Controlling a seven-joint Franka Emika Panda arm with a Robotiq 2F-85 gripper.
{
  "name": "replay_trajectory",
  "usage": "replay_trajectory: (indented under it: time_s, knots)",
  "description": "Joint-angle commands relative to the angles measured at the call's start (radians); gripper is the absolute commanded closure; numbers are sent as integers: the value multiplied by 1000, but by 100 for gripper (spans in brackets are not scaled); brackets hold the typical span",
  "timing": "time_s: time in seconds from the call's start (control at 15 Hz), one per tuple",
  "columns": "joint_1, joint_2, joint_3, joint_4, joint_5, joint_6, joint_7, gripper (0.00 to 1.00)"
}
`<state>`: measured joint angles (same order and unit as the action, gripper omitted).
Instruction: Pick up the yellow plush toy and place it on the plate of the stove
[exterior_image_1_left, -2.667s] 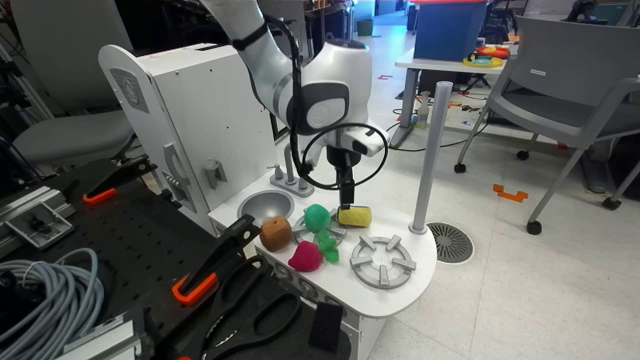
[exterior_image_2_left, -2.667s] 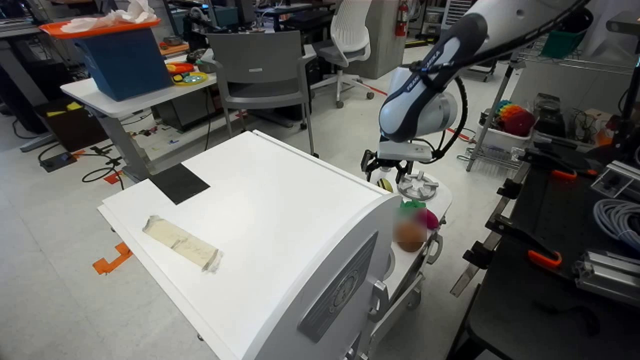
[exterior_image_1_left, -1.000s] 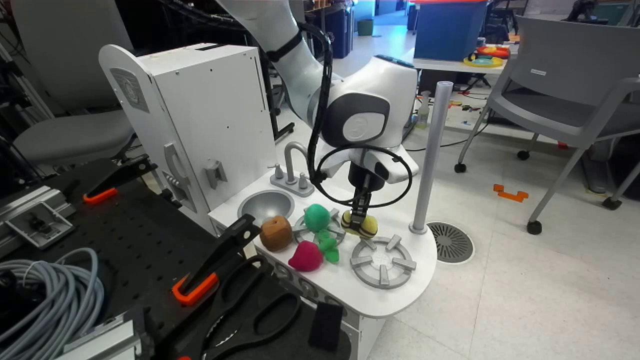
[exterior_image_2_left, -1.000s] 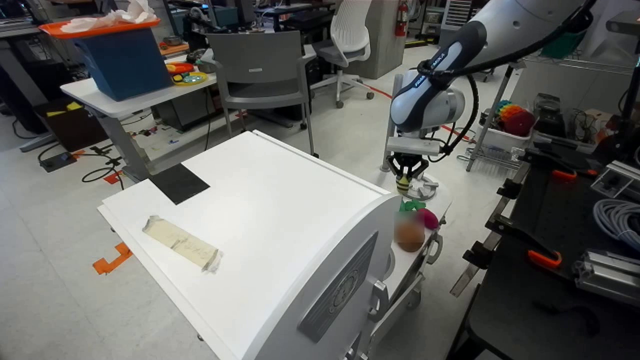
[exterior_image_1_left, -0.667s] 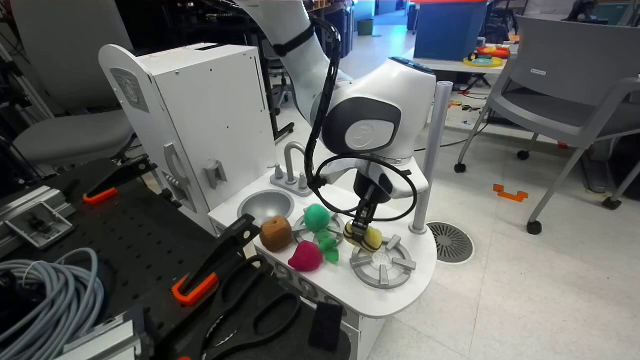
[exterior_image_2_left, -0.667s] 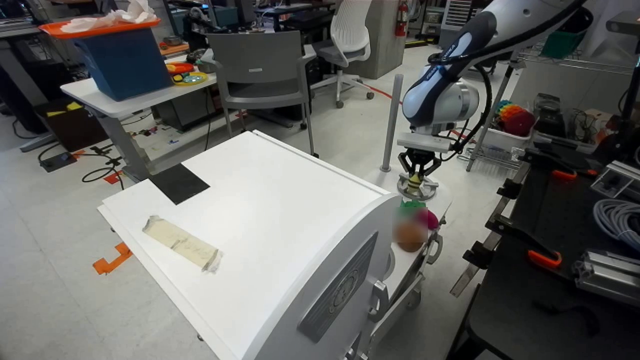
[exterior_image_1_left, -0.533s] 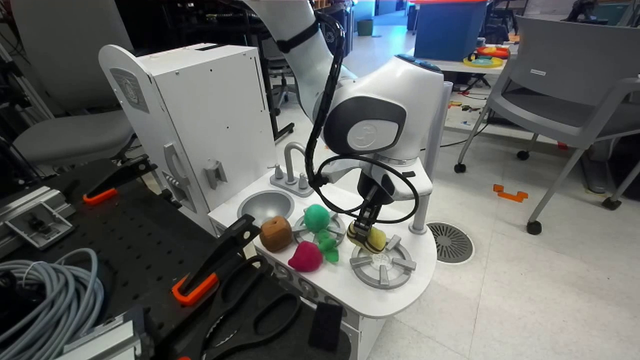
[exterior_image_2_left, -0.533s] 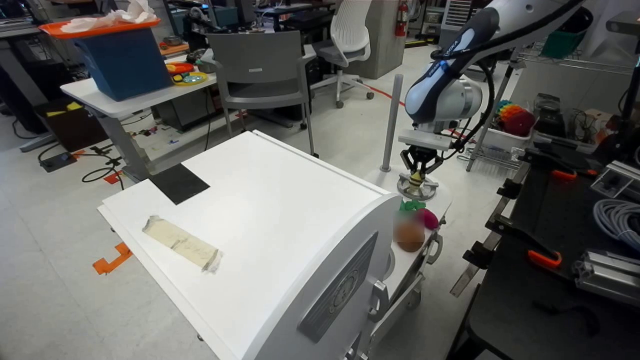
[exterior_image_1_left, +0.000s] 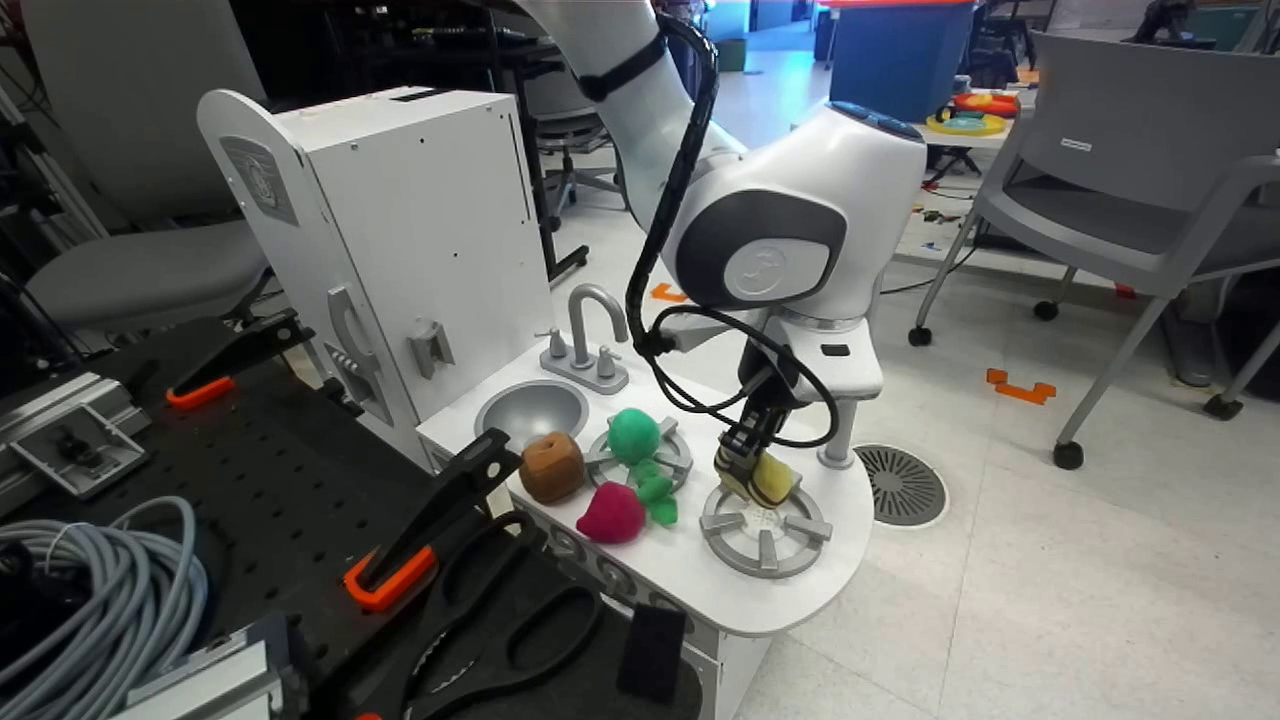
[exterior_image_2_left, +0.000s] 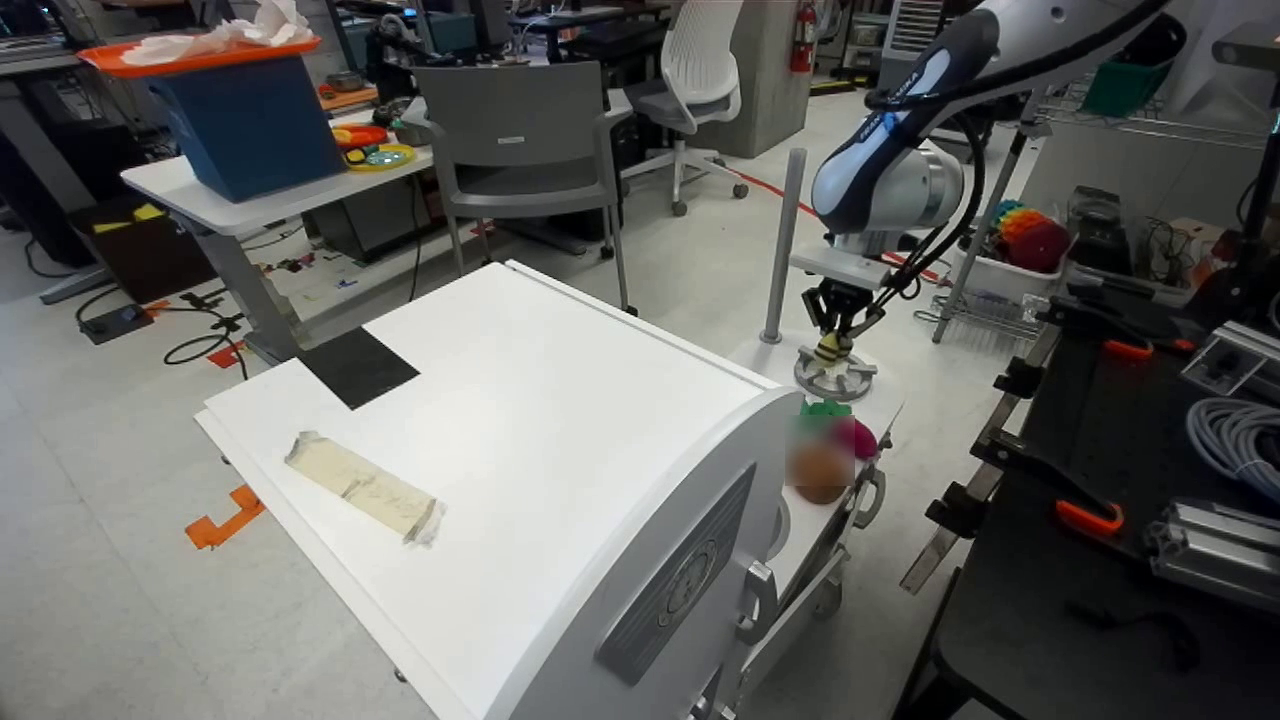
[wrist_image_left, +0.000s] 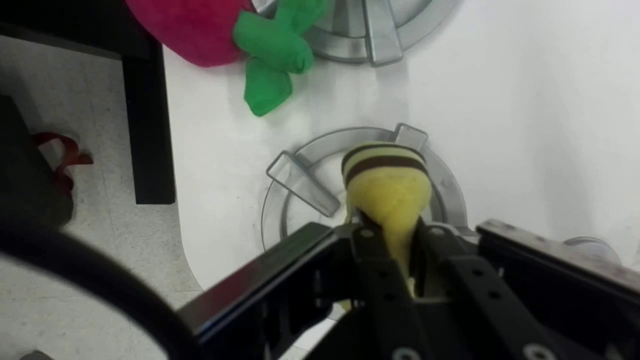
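Note:
The yellow plush toy (exterior_image_1_left: 772, 480), banded with dark stripes, is pinched in my gripper (wrist_image_left: 400, 225). In the wrist view the toy (wrist_image_left: 392, 192) bulges out ahead of the fingertips and its body narrows between them. Beneath it lies the plate of the stove (exterior_image_1_left: 768, 550), a grey ring with raised spokes, partly covered by the toy and fingers in the wrist view. In both exterior views the toy is over that plate (exterior_image_2_left: 835, 388), towards its back in one of them; whether it touches the spokes I cannot tell. The stove (exterior_image_1_left: 815, 600) is a white toy kitchen.
A green toy (exterior_image_1_left: 634, 436) sits at another burner (exterior_image_1_left: 680, 462), with a pink toy (exterior_image_1_left: 612, 513) and a brown one (exterior_image_1_left: 551, 467) close by. Behind are the sink basin (exterior_image_1_left: 532, 410) and faucet (exterior_image_1_left: 590, 310). A grey post (exterior_image_2_left: 785, 250) rises at the counter's edge.
The gripper, open around the toy earlier, has shut on it and carried it from the counter's back to over the burner. In the last half second it shifted slightly and tilted.

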<state>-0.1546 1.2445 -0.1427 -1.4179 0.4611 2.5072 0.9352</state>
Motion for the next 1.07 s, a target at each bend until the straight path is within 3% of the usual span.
replay_trajectory:
  time_s: [0.0,0.33,0.4,0.47,0.67,1.0]
  knots:
    - [-3,87,-12,124,-25,-40,99,97]
    - [-3,173,-34,234,-67,-103,216,97]
    - [-5,174,-32,244,-78,-122,225,63]
    - [-8,168,-26,246,-87,-138,228,61]
    - [-16,150,-10,240,-105,-164,212,42]
    - [-3,53,2,111,-83,-134,135,4]
